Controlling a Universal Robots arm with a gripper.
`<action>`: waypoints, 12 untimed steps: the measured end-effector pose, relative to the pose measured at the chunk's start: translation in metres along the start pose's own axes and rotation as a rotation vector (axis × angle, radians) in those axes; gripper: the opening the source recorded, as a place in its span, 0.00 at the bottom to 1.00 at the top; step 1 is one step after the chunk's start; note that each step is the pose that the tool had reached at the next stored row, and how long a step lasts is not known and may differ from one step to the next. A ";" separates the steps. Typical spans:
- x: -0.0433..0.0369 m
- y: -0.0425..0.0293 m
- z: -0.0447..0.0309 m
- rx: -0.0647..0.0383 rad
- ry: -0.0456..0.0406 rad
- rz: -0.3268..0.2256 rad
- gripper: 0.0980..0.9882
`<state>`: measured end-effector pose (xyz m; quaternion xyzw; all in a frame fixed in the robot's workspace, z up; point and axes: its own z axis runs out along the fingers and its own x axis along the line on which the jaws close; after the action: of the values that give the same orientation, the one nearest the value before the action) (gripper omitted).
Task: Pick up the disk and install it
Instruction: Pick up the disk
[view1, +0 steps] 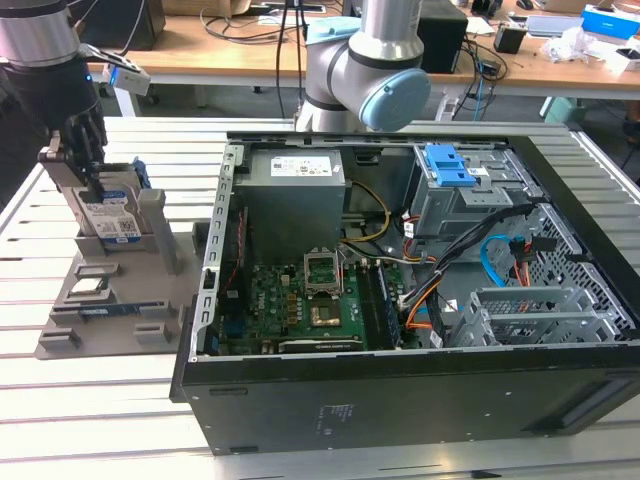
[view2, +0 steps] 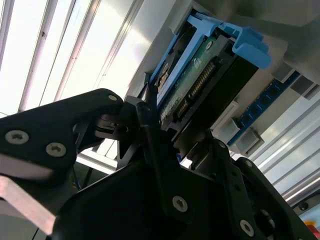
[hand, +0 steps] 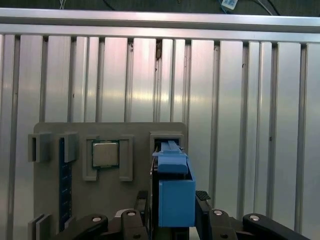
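Note:
The disk (view1: 110, 215), a silver hard drive with a white-and-blue label in a blue carrier frame, stands on edge in a slot of the grey holder (view1: 100, 335) at the exterior view's left. My gripper (view1: 88, 165) has come down on its upper edge, one finger on each side. In the first wrist view the blue carrier (hand: 175, 190) fills the gap between the black fingers (hand: 202, 196). The second wrist view shows the disk's (view2: 200, 85) connector edge and circuit board held between the fingers (view2: 146, 117). The disk's lower edge rests in the slot.
The open computer case (view1: 400, 400) lies to the exterior view's right, with a blue-latched drive bay (view1: 448, 165), a power supply (view1: 295, 190) and a motherboard (view1: 300, 300). The holder also carries a processor chip (hand: 105, 154) and a memory stick (hand: 62, 185). The slatted metal table (hand: 240, 125) surrounds everything.

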<state>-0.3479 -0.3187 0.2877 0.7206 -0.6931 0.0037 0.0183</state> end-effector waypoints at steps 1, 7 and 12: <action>0.0000 0.0000 0.0000 0.001 0.0000 0.000 0.43; 0.0000 0.0000 0.0000 0.004 0.0001 0.000 0.30; 0.0000 0.0000 0.0000 0.007 0.0002 0.000 0.30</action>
<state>-0.3480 -0.3187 0.2876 0.7206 -0.6931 0.0064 0.0157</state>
